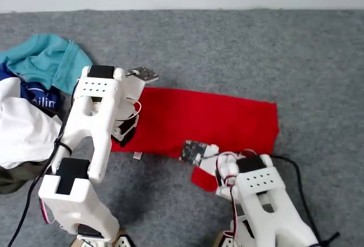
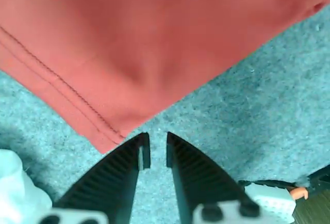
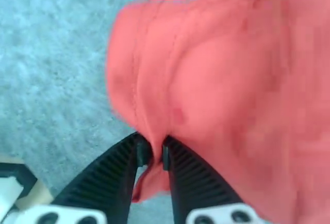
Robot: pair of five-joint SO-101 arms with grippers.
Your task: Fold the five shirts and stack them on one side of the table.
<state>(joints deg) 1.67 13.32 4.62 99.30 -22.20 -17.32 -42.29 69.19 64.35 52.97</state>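
Across the middle of the grey table (image 1: 256, 48) lies the red shirt (image 1: 216, 122), drawn out as a long band that runs from left to right. I stand on the near side of it with both arms.

My left gripper (image 2: 158, 149) hangs over the left end of the band, just off the near corner where the stitched hem comes to a point. Its fingers (image 2: 126, 167) are nearly shut: a narrow slit shows between the tips, grey table shows through it, and no cloth is caught there. The corner of the hem lies just beside the tips, not between them.

My right gripper (image 3: 152, 152) is at the near edge of the red shirt, toward its right half. Its fingers (image 3: 124, 164) are clenched on a fold of the red cloth, which bunches up from between the tips and spreads away from them; a small flap of it hangs down on the near side of the grip.

At the far left of the table sits a loose heap of the other clothes: a teal shirt (image 1: 48, 59) farthest back, a blue shirt (image 1: 37, 96) under it, a white shirt (image 1: 23, 127) nearer, and a dark garment (image 1: 14, 178) at the near edge. The heap lies close beside my left arm and apart from the red shirt.
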